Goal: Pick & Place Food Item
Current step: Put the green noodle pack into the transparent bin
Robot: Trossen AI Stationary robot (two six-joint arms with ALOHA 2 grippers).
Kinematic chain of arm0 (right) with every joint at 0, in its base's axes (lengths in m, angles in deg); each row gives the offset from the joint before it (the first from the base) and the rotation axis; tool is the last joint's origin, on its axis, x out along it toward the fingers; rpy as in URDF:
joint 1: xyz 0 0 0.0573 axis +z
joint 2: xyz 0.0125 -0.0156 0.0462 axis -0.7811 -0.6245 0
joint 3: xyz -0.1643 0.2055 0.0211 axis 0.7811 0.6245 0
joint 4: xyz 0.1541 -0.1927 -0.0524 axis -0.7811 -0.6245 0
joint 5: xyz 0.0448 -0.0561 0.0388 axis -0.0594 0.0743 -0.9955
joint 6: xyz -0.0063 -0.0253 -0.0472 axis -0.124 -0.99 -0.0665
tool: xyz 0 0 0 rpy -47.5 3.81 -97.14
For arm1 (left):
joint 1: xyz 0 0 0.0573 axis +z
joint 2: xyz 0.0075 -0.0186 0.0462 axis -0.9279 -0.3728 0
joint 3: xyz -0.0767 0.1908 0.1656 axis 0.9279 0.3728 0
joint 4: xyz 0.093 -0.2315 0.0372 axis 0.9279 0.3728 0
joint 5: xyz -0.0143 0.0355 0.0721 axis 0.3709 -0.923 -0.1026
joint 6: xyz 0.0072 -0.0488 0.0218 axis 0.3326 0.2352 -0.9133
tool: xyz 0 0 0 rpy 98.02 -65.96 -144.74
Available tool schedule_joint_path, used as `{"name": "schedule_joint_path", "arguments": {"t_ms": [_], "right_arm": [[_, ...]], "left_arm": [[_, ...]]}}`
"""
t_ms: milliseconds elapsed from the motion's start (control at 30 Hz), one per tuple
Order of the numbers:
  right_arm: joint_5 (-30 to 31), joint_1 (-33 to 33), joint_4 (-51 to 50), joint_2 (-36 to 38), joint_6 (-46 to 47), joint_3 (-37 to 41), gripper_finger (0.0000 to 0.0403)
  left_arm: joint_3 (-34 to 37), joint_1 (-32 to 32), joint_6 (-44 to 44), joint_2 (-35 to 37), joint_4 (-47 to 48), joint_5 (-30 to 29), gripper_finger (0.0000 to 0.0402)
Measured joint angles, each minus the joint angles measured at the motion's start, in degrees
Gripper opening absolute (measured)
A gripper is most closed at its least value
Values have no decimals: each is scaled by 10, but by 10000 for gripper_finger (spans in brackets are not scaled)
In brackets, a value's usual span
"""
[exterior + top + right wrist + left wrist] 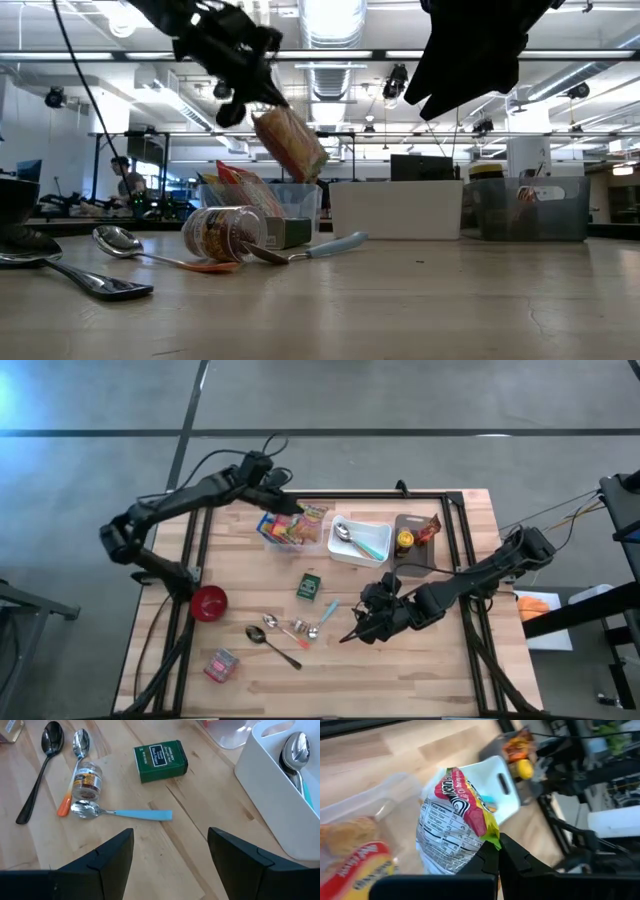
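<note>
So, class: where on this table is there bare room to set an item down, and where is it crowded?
Free: the table's near edge beyond the black spoon, and its bare left side between the red bowl and clear bin. Crowded: around the green box, small jar, blue-handled spoon and white bin.

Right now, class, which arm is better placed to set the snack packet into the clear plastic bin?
The left. Its tool is shut on the crinkly snack packet above the clear plastic bin; the right tool hangs open, far off.

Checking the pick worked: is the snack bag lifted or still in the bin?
Lifted. The shut left gripper pinches the snack bag by its edge, and the low view shows it hanging above the clear bin.
</note>
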Motion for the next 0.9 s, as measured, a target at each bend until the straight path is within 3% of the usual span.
{"name": "schedule_joint_path", "arguments": {"t_ms": [267,900], "right_arm": [[0,0,0,-1,2,0,253],[0,0,3,-1,9,0,253]], "left_arm": [[1,29,-11,-51,17,0,0],[4,31,45,-60,58,-37,0]]}}
